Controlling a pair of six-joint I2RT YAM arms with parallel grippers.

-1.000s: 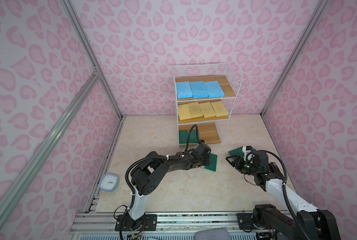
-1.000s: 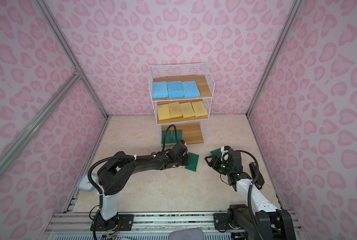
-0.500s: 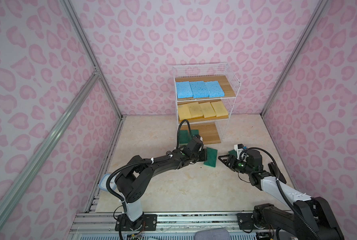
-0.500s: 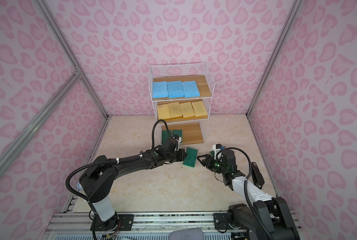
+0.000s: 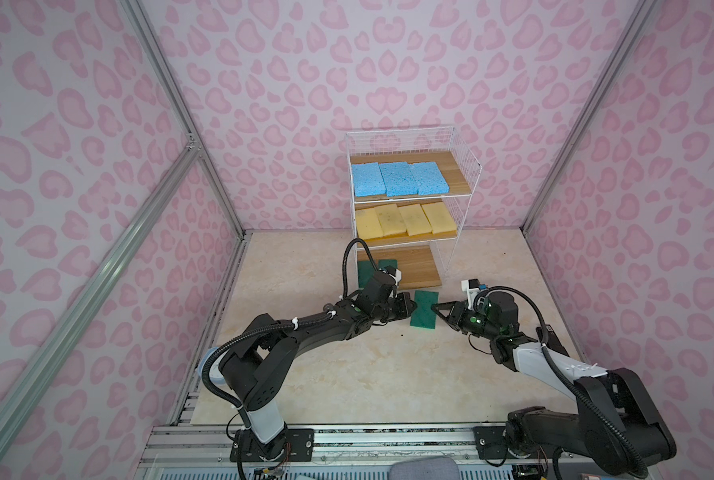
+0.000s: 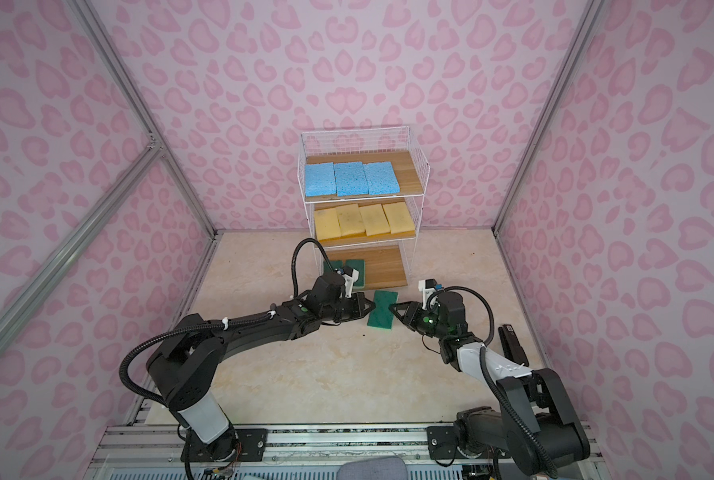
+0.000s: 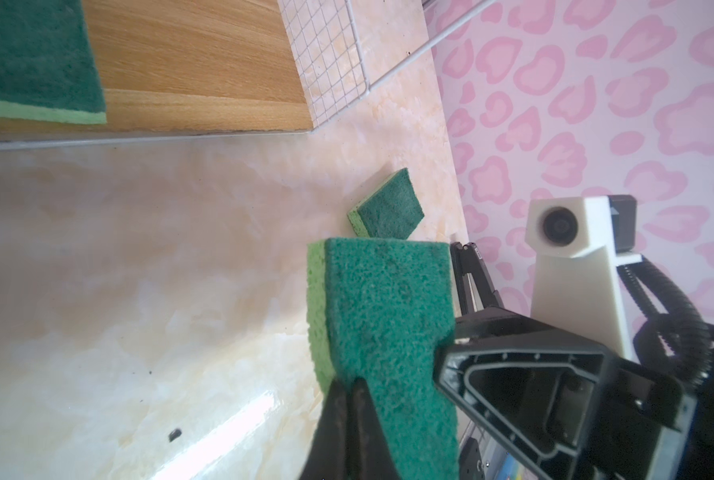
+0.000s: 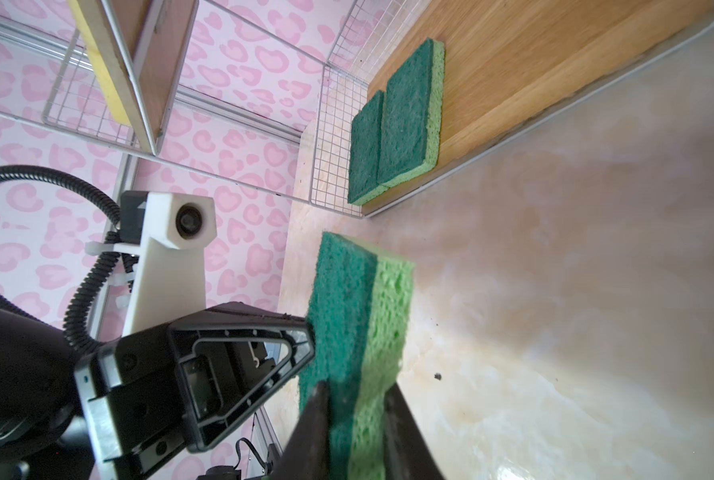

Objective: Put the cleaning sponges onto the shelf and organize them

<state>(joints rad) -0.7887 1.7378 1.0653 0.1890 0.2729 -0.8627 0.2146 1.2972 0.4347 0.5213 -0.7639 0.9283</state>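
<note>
Right wrist view: right end effector and left end effector both pinch 1 green sponge, its long axis toward the shelf.

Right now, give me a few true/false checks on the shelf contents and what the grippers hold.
1. Three blue sponges lie on the top board. True.
2. The middle board holds three yellow sponges. False: four yellow sponges lie on the middle board.
3. The left gripper and right gripper both grip one green sponge. True.
4. The bottom board is bare. False: the bottom board carries two green sponges.
5. No sponge lies on the floor. False: a loose green sponge lies on the floor.
</note>
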